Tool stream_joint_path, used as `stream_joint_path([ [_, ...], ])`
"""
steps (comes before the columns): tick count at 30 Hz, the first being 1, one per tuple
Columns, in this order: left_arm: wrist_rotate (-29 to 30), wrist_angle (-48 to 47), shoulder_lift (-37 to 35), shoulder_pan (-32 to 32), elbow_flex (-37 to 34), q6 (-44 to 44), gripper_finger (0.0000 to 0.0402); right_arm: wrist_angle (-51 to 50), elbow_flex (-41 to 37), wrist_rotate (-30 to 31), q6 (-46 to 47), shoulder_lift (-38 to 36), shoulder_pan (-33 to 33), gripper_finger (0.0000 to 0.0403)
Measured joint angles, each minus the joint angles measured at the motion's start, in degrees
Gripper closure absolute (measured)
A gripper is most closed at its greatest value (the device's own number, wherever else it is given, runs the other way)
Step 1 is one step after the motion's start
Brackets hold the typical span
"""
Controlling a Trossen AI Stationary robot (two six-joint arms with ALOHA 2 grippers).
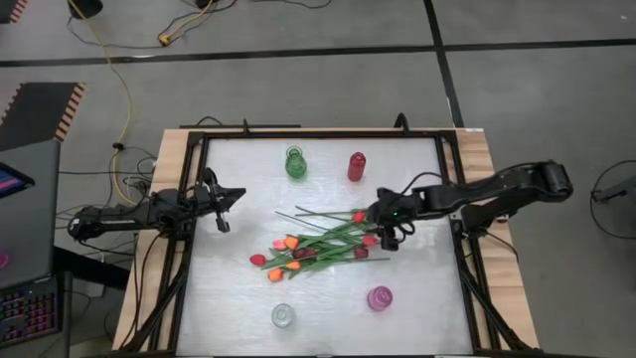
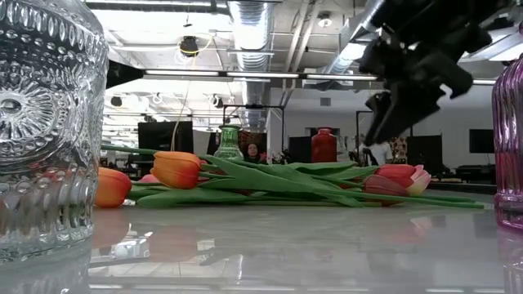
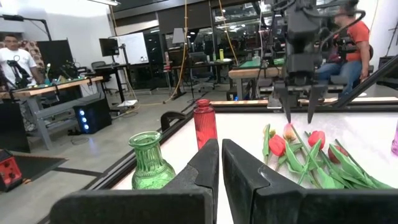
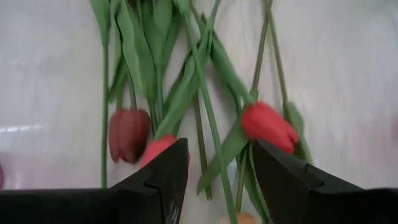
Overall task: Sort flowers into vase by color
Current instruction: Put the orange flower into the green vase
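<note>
Hovering over the right end of the flower pile, the right gripper hangs with its two fingers about half open and nothing between them. From its own wrist camera the fingers frame a tangle of green stems, with a red tulip lying just beside one finger, a dark maroon tulip off toward the other side, and another red head partly hidden behind a fingertip. From table level the gripper hangs just above the blooms, not touching them.

The flowers lie in a loose heap in the middle of the white table, stems fanning toward the far side, orange heads at the left end of the pile and red and pink ones at the right. None of them stands in any vase.

Four vases sit around the heap: a green vase and a red vase at the far side, a clear glass vase and a pink vase at the near side, all apart from the stems.

Over at the left edge of the table the left gripper waits well clear of the pile, its fingers pressed together on nothing. People show in the room beyond the table.
</note>
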State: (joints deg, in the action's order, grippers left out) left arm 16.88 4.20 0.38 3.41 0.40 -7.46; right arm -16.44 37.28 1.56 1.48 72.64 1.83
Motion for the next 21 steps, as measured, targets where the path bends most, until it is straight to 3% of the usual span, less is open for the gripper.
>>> stream_joint_path([
  [17, 0.0, 0.0, 0.0, 0.0, 0.0, 0.2, 0.0393, -0.7, 0.0, 1.4, 0.0, 7.3, 0.0, 0.0199],
  [21, 0.0, 0.0, 0.0, 0.0, 0.0, 0.5, 0.0393, -1.2, 0.0, 1.4, 0.0, 7.2, 0.0, 0.0215],
])
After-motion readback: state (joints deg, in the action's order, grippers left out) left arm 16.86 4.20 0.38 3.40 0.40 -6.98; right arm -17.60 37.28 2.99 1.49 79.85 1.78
